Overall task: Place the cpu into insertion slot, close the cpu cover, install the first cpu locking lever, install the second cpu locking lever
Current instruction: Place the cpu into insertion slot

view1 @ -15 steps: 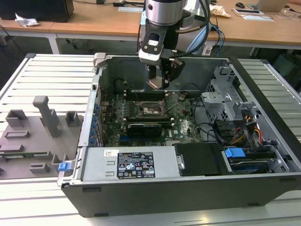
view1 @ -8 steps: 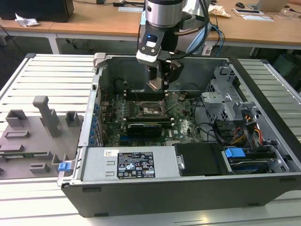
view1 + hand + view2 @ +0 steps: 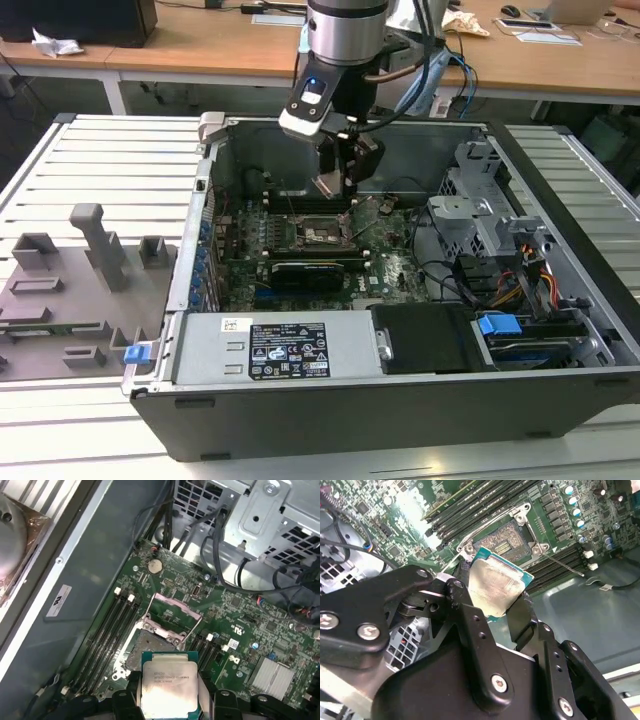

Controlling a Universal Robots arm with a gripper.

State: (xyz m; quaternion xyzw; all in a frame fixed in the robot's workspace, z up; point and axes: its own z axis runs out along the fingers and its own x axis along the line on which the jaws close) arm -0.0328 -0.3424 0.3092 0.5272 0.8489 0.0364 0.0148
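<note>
Above open insertion slot (image 3: 506,537), fingers (image 3: 522,612) pinch cpu (image 3: 495,587): silvery-beige top, greenish rim.

From my station I can find print in several places, but none of it resolves into words or numbers I can read. In the exterior view, a large black label (image 3: 288,351) with white print and small symbols sits on the grey power supply (image 3: 205,362), with a smaller white sticker (image 3: 236,324) just beside it. In the first wrist view, a few faint lines of print cross the metal top of the cpu (image 3: 169,685). A white label (image 3: 59,600) bearing a dark mark is stuck to the case wall (image 3: 100,545), and a tiny white tag (image 3: 233,643) and white markings (image 3: 239,628) stand on the green circuit board (image 3: 217,607).
</note>
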